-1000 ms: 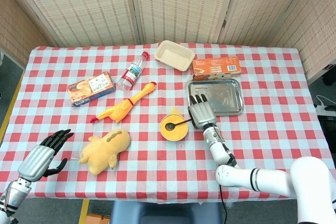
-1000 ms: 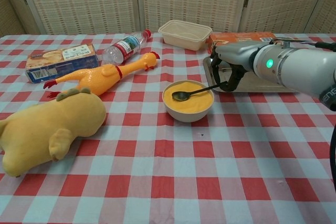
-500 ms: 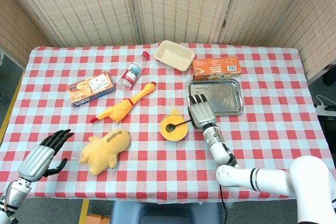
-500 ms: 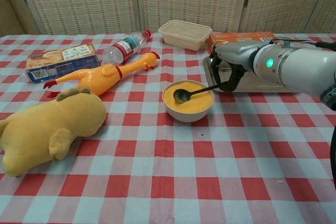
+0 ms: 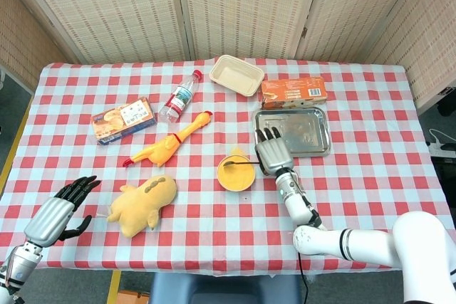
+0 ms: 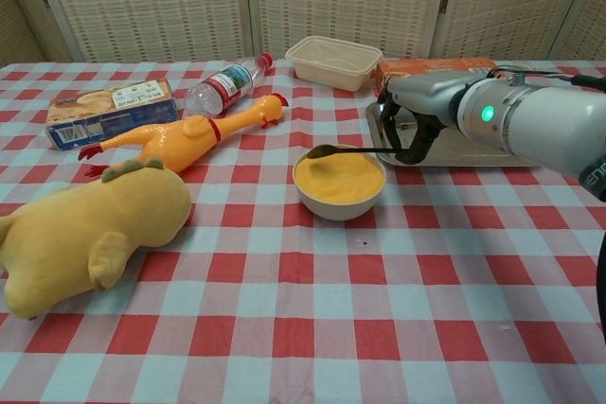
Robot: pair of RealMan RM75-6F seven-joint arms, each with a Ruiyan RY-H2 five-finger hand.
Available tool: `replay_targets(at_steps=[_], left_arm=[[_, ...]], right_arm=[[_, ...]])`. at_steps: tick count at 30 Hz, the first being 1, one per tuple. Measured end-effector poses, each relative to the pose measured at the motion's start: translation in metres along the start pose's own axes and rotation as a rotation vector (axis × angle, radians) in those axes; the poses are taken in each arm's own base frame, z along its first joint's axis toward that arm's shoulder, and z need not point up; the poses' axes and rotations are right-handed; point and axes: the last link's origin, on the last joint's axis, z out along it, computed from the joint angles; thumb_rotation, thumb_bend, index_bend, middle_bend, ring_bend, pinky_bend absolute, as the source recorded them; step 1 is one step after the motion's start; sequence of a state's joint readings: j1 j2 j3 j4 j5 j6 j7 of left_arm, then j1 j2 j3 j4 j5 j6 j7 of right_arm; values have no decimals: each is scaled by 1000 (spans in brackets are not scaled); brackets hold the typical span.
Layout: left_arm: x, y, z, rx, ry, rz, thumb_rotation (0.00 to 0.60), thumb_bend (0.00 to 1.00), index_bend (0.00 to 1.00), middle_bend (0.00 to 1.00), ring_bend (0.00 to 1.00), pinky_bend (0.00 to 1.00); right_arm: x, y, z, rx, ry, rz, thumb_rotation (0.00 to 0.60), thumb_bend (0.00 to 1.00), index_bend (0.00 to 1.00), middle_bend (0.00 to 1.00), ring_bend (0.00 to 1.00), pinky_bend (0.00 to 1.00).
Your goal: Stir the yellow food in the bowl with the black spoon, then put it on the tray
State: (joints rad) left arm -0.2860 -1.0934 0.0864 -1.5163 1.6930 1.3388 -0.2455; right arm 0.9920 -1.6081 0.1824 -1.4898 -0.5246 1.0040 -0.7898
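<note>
Our right hand [image 6: 409, 130] holds the black spoon [image 6: 348, 150] over the bowl [image 6: 340, 195].
Its handle lies nearly level, scoop pointing left at the far rim.

Shiny metal tray [image 5: 313, 130], checked cloth on the bench [image 5: 370, 183], plush yellow toy [image 6: 80, 234], glossy rubber chicken [image 6: 185, 134].

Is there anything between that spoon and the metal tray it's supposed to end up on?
Nothing visible. The robot hand holds the black spoon over the bowl; the tray lies just behind, bare.
</note>
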Motion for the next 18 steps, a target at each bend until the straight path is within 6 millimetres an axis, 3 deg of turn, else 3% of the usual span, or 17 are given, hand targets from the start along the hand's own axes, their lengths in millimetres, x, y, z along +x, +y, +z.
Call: replay_targets(at_steps=[2, 9, 18], left_arm=[[0, 0, 0, -1, -1, -1, 600, 482, 0, 0, 0, 157], [-1, 1, 1, -12, -6, -5, 600, 482, 0, 0, 0, 157], [-3, 2, 2, -22, -15, -6, 600, 483, 0, 0, 0, 156]], right_arm=[[0, 0, 0, 4, 1, -2, 600, 353, 628, 66, 0, 29], [4, 3, -3, 23, 4, -24, 600, 585, 659, 85, 0, 29], [16, 8, -7, 46, 45, -113, 600, 715, 693, 95, 0, 29]])
